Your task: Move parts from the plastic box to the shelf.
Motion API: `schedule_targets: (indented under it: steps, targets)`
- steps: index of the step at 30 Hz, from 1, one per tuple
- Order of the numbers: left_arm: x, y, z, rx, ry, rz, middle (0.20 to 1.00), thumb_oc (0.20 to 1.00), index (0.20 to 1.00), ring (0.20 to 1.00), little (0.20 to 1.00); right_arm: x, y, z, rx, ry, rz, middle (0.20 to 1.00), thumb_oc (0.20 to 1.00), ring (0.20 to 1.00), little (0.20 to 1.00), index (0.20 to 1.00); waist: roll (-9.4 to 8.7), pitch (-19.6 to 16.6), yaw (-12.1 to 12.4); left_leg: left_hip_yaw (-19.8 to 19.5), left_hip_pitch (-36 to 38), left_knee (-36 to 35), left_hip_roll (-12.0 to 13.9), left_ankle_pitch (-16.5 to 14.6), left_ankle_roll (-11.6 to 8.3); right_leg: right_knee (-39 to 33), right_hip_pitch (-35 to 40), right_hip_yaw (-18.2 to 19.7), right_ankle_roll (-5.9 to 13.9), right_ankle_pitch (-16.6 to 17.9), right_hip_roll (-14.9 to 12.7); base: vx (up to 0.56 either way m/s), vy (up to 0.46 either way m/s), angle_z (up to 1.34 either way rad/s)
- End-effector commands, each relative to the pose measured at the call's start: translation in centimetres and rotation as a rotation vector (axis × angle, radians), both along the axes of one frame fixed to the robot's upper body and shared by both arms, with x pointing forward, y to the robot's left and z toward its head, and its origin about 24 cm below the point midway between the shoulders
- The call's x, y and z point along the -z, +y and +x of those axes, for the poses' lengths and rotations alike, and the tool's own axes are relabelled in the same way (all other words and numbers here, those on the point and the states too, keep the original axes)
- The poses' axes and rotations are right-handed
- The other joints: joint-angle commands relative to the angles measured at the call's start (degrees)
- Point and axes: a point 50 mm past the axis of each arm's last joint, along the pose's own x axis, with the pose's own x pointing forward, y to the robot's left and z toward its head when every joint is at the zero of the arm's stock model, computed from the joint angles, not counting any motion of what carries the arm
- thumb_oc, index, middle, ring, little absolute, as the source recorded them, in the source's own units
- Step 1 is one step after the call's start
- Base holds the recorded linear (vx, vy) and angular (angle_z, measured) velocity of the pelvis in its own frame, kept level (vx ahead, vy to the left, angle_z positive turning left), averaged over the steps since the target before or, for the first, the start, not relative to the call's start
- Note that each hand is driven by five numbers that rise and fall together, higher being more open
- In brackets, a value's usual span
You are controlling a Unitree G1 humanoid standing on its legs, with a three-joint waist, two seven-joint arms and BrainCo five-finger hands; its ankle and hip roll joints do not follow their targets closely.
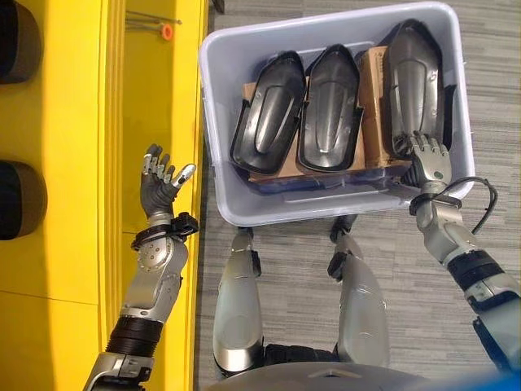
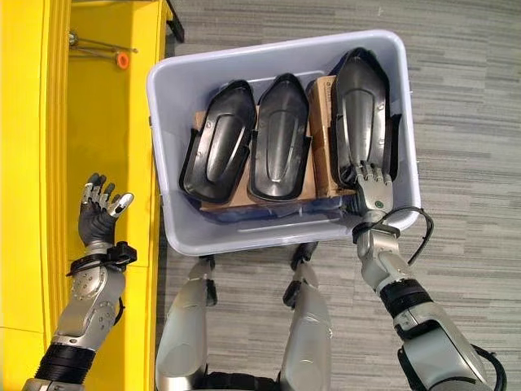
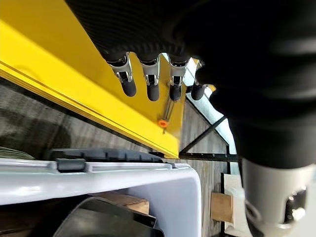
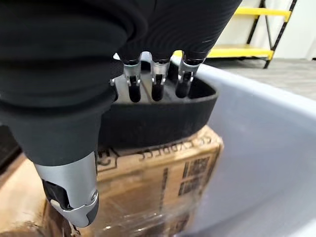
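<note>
Silver-grey arms, dark ribbed wrist covers

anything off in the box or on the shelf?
Mostly tidy. The right-hand black part in the plastic box sits higher than the other two, propped on a cardboard box. The yellow shelf looks fine.

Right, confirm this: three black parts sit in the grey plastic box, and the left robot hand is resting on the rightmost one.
Not quite. It is the right robot hand that rests on the rightmost black part, as the left eye view shows. The left robot hand hangs open over the yellow shelf. Three parts in the grey plastic box is correct.
</note>
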Motion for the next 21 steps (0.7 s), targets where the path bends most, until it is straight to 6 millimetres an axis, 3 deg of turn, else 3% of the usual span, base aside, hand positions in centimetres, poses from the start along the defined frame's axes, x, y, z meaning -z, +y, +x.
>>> schedule_targets:
  steps: [1,5,21]
  targets:
    - [-1.1,-0.5,-0.3,0.002,-0.089,0.013,1.000,1.000,1.000,1.000,1.000,-1.0,-0.5,0.2,0.054,-0.110,-0.094,1.000,1.000,1.000,1.000,1.000,1.97,-2.0,-0.3,1.5,-7.2,7.3,-1.3,-3.2,2.14,11.5,-3.5,-0.4,4.17,-8.9,-2.0,-0.07,-0.014,0.07]
    - [-1.2,-0.8,0.0,0.014,-0.103,-0.002,1.000,1.000,1.000,1.000,1.000,-2.3,-1.2,0.7,0.076,-0.180,-0.131,1.000,1.000,1.000,1.000,1.000,2.95,-2.0,-0.3,0.6,-11.8,12.3,-1.0,-4.8,2.49,15.7,-8.1,0.1,3.62,-9.9,-3.0,-0.06,0.003,0.07]
    - [-0.7,-1.3,0.5,0.054,-0.115,-0.021,1.000,1.000,1.000,1.000,1.000,-2.1,-2.6,1.3,0.166,-0.177,-0.092,1.000,1.000,1.000,1.000,1.000,4.77,-2.0,0.0,-1.1,-19.1,16.7,0.1,-5.2,2.80,21.3,-15.8,1.0,2.51,-10.9,-4.2,-0.02,-0.003,-0.02]
